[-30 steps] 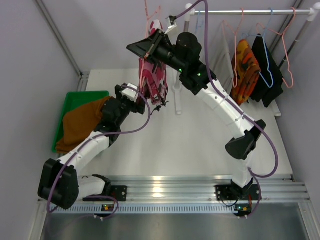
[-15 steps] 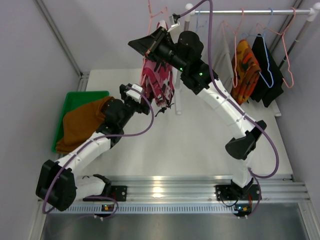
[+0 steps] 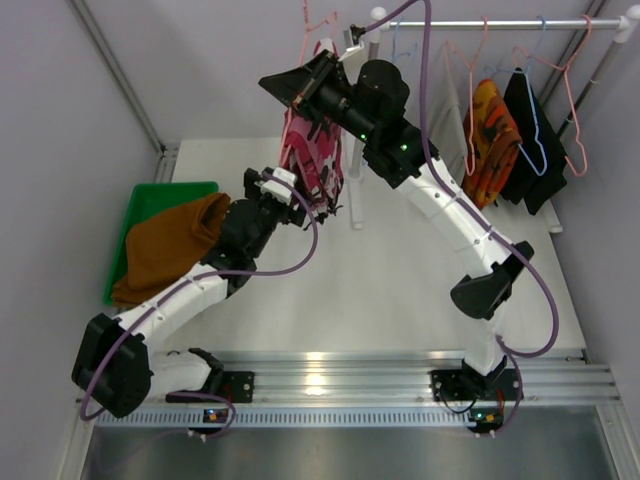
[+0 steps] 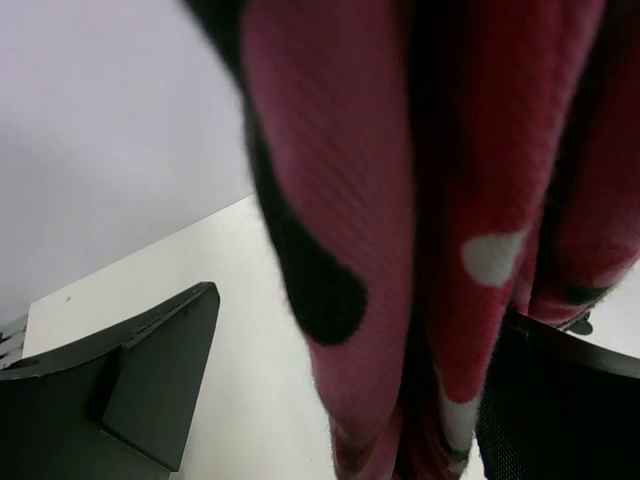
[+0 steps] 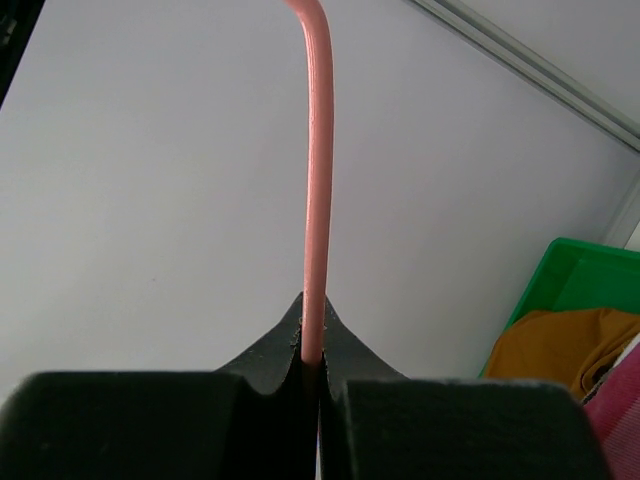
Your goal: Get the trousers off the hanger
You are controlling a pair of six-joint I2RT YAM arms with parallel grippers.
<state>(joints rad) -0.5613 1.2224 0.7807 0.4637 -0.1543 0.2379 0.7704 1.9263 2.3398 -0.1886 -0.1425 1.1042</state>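
The pink-red-white floral trousers (image 3: 318, 160) hang from a pink wire hanger (image 3: 307, 25) above the table. My right gripper (image 3: 296, 98) is shut on the hanger's wire (image 5: 318, 200), which runs up from between its pads (image 5: 315, 375). My left gripper (image 3: 308, 203) is open at the lower end of the floral trousers. In the left wrist view the cloth (image 4: 400, 200) hangs between the two spread fingers (image 4: 130, 400). The rust-brown trousers (image 3: 170, 245) lie in the green bin (image 3: 150, 200). The light grey trousers hang on the rail, partly behind my right arm.
A clothes rail (image 3: 500, 22) runs across the back right. It carries pink and blue hangers, one with an orange-patterned garment (image 3: 492, 140) and one with a black garment (image 3: 530, 140). The rail's white post (image 3: 356, 205) stands just right of the floral trousers. Grey walls close in both sides.
My left gripper has moved right and up, closing in on the bottom of the floral trousers. My right gripper has shifted the hanger slightly right.
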